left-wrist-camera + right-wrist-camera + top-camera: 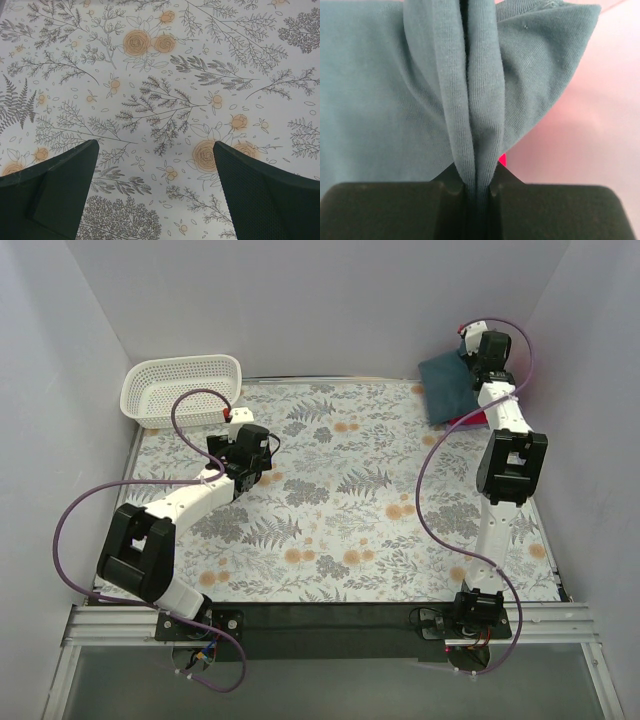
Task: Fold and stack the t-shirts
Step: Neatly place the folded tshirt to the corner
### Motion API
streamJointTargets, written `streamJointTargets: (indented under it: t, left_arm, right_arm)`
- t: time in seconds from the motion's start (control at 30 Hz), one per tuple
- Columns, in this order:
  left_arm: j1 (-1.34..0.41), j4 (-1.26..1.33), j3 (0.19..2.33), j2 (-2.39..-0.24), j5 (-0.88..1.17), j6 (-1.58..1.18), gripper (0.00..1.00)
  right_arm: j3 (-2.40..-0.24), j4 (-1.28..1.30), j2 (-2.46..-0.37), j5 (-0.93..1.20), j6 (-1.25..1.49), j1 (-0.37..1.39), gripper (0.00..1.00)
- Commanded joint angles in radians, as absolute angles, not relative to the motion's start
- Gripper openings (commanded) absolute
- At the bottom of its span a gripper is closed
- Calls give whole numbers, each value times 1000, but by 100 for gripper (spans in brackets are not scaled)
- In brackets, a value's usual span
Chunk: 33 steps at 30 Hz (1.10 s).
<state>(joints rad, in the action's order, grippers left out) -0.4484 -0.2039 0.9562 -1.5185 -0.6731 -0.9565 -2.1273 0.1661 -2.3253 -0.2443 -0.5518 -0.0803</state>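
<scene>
**A:** What stands around the work?

**B:** A white lattice basket (180, 390) sits in the far left corner of the floral desk (350, 530). It is well apart from the slate blue-grey t-shirt (445, 385), which is bunched in the far right corner.

**A:** And the fingers?

**B:** The right fingers (385, 210) pinch a fold of that shirt. The left fingers (60, 195) are spread wide above the desk, holding nothing.

**A:** Anything hidden?

**B:** The red shirt (463, 421) underneath shows only as a sliver, and the right arm covers part of the pile.

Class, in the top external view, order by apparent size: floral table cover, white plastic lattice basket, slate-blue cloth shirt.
1. Floral table cover
2. White plastic lattice basket
3. Slate-blue cloth shirt, partly hidden by the right arm
</scene>
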Motion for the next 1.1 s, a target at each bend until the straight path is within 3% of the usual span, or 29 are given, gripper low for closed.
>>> streamJointTargets:
  t: [0.0, 0.37, 0.47, 0.5, 0.53, 0.6, 0.8, 0.93, 1.07]
  left_arm:
    - [-456, -196, 956, -1519, -696, -946, 91]
    - [-460, -183, 954, -1535, -686, -942, 91]
    - [-460, -178, 951, -1539, -673, -939, 91]
    - [-460, -178, 951, -1540, -670, -939, 90]
    - [-460, -178, 950, -1540, -670, -939, 90]
    - [-462, -176, 953, -1539, -670, -939, 90]
    - [-466, -176, 953, -1497, -670, -937, 90]
    - [-471, -176, 951, -1424, -672, -937, 90]
    - [-469, -169, 943, -1304, -676, -940, 91]
  right_arm:
    - [-2103, -6, -2342, -298, -604, -86, 1]
    - [-2089, -204, -2457, -451, -681, -87, 4]
    - [-2086, -258, -2470, -475, -696, -87, 27]
    - [-2086, -265, -2470, -480, -692, -87, 37]
    - [-2086, -274, -2465, -494, -684, -87, 54]
    - [-2079, -285, -2451, -552, -670, -87, 71]
    - [-2011, -310, -2332, -679, -650, -66, 91]
    - [-1895, -310, -2168, -680, -638, -37, 98]
    - [-1752, -308, -1970, -686, -612, 26, 98]
